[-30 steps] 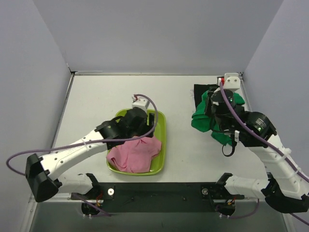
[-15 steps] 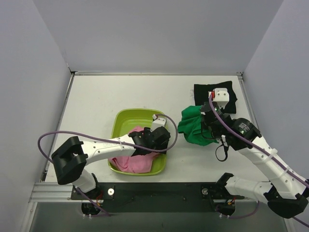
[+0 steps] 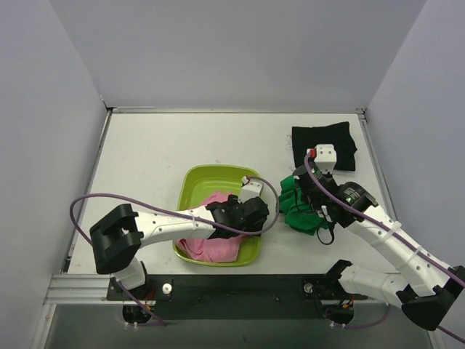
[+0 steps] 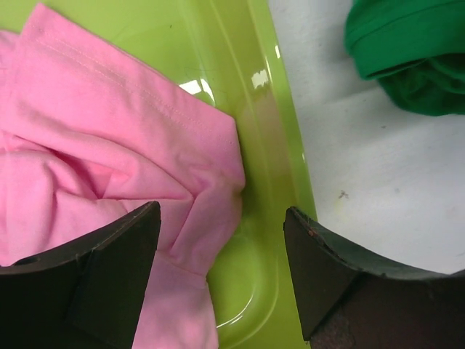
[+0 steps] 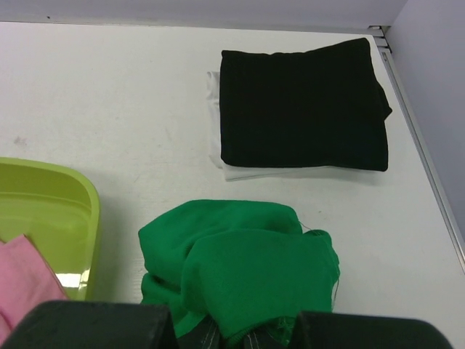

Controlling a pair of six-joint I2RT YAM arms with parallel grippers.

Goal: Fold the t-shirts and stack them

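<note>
Black tee (image 5: 301, 102) folded, long axis L-R; I see R claw (image 5: 234, 333) clamped on bunched green tee (image 5: 240, 269), L claw (image 4: 221, 247) apart over pink tee (image 4: 94, 160).

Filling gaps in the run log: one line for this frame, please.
left tool: open, above pink t-shirt in tub | right tool: shut on green t-shirt, bunched | black t-shirt: folded, far right

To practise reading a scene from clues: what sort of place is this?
Probably a robot test cell, not a home: a white table boxed in by plain grey panels, with the left arm and right arm bolted at its near edge.
</note>
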